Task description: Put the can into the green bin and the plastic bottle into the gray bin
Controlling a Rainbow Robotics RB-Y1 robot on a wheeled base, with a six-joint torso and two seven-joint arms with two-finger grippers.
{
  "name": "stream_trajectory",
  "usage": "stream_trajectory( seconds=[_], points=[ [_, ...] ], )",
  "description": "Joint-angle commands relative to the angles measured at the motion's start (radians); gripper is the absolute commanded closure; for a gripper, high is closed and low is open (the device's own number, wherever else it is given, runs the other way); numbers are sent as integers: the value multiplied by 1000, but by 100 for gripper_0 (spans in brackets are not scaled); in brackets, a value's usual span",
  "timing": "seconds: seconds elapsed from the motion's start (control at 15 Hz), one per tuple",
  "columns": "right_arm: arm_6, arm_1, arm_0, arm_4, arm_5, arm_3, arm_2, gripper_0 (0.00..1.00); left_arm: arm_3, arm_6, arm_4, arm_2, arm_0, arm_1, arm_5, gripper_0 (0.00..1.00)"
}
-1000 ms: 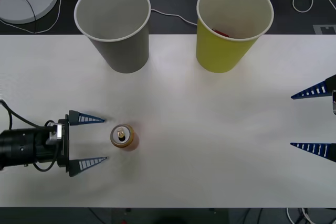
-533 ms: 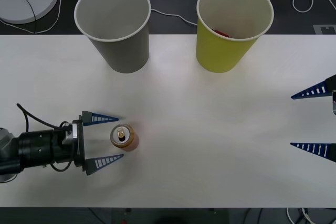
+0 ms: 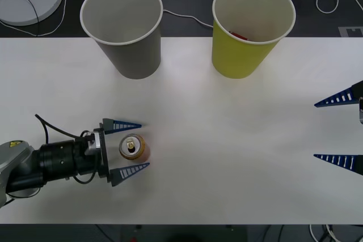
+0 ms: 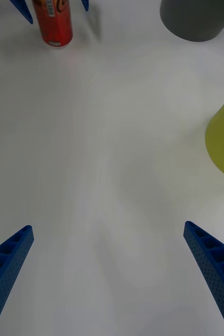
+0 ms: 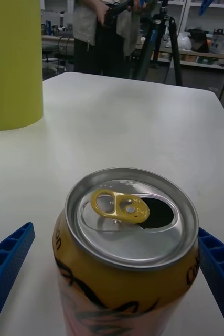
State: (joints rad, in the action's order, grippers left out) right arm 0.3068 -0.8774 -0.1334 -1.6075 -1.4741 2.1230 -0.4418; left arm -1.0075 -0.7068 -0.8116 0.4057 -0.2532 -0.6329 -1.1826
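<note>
Two spread fingers of the left hand point(image 3: 129, 147) flank the can point(image 3: 133, 147); next, clench, lift toward far-right green bin point(image 3: 249, 32).

Can point(image 3: 133, 147): orange-red sides w/ dark script lettering, silver top, yellow-gold pull tab; barcode patch on side in right wrist view. Green bin point(image 3: 253, 26): yellow-green outside, pale rim & inside, sth red inside. Gray bin point(image 3: 123, 26): gray outside, white rim, pale inside. Left gripper point(image 3: 131, 147) & right gripper point(image 3: 338, 131): blue ribbed fingers; left arm body black. Table point(image 3: 227, 140): plain white. Floor behind: dark, w/ white cables.
</note>
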Motion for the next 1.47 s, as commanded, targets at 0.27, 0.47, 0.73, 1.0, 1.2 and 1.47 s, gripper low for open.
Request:
stream_trajectory(
  seconds=[0.27, 0.47, 0.73, 1.0, 1.2, 1.47],
  points=[
    [0, 0, 0, 0, 0, 0, 0, 0, 0, -13, -8, 1, -9, 12, 11, 0],
    [0, 0, 0, 0, 0, 0, 0, 0, 0, -11, -8, 1, -9, 16, 11, 100],
    [0, 0, 0, 0, 0, 0, 0, 0, 0, -10, -8, -1, -9, 18, 11, 100],
    [0, 0, 0, 0, 0, 0, 0, 0, 0, -7, -6, -7, -9, 16, 11, 100],
    [0, 0, 0, 0, 0, 0, 0, 0, -28, 41, -6, -8, -9, -19, 9, 100],
    [0, 0, 0, 0, 0, 0, 0, 0, -132, 222, -67, -10, -9, -131, 11, 100]
  ],
)
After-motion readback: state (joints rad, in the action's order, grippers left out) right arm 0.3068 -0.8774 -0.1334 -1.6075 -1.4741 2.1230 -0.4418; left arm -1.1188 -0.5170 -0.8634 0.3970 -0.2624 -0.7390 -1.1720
